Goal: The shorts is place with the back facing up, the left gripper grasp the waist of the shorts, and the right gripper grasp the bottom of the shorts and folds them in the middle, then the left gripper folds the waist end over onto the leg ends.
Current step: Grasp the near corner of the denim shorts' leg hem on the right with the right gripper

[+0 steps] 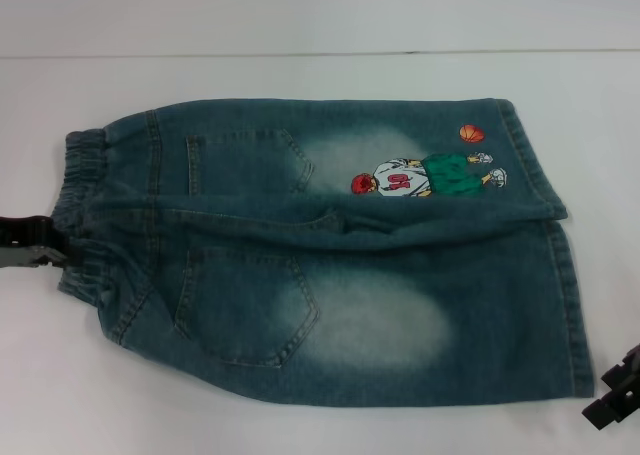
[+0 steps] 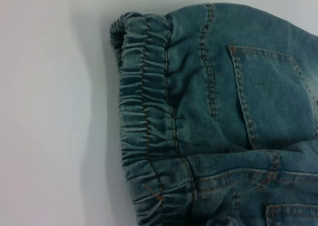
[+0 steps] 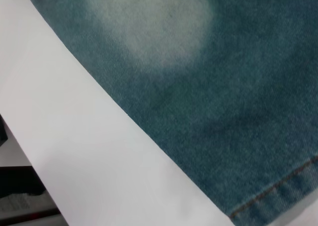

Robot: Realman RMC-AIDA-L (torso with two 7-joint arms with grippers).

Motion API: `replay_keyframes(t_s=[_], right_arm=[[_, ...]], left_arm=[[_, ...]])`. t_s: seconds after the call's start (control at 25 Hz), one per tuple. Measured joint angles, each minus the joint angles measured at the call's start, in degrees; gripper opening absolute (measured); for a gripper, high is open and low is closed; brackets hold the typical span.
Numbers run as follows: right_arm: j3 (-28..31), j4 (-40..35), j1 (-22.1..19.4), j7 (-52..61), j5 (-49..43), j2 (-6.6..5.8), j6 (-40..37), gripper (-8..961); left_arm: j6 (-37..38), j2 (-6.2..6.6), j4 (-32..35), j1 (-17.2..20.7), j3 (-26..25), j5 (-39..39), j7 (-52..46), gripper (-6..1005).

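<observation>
The denim shorts (image 1: 320,255) lie flat on the white table, back pockets facing up. The elastic waist (image 1: 80,205) is at the left and the leg ends (image 1: 565,295) at the right. The far leg carries an embroidered basketball-player patch (image 1: 420,175). My left gripper (image 1: 35,243) sits at the table's left edge, closed on the waist. The left wrist view looks down on the gathered waistband (image 2: 144,121). My right gripper (image 1: 615,393) is open at the near right, just off the near leg's hem corner (image 3: 278,191), holding nothing.
The white table (image 1: 300,425) extends around the shorts, with bare surface at the front and back. Its near edge (image 3: 35,151) shows in the right wrist view, with dark floor beyond.
</observation>
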Motion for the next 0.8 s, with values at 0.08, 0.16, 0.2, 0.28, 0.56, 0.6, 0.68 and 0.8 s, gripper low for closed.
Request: replay_keyframes(t_s=[0.08,0.16,0.2,0.28,0.56,0.6,0.68,0.8], right_arm=[[0.0,0.4,0.3,0.0,0.0,-0.01,0.3,702],[0.0,0.6,0.5,0.0,0.0,0.07,0.5,701],[0.0,0.9,0.7,0.0,0.0,0.09,0.7,700],[0.0,1.5,1.1,0.0,0.0,0.10,1.3,699],[0.1,2.5,1.7,0.0,0.3,0.15,2.9,694],[0.3,2.5,1.8,0.0,0.4,0.19,3.0,693],[0.7,2.5,2.0,-0.1,0.7,0.23,3.0,692],[1.0,2.5,2.1,-0.5,2.1,0.23,3.1,690]], left_arm=[[0.0,-0.03,0.0,0.0,0.0,0.0,0.0,74],[0.0,-0.08,0.0,0.0,0.0,0.0,0.1,76],[0.0,-0.11,0.0,0.0,0.0,0.0,0.1,77],[0.0,-0.19,0.0,0.0,0.0,0.0,0.1,78],[0.1,-0.35,0.2,0.0,0.0,0.0,0.2,83],[0.1,-0.35,0.3,0.0,0.0,0.0,0.2,84],[0.0,-0.39,0.3,0.0,0.0,0.0,0.2,85],[0.0,-0.44,0.3,0.0,0.0,0.0,0.2,87]])
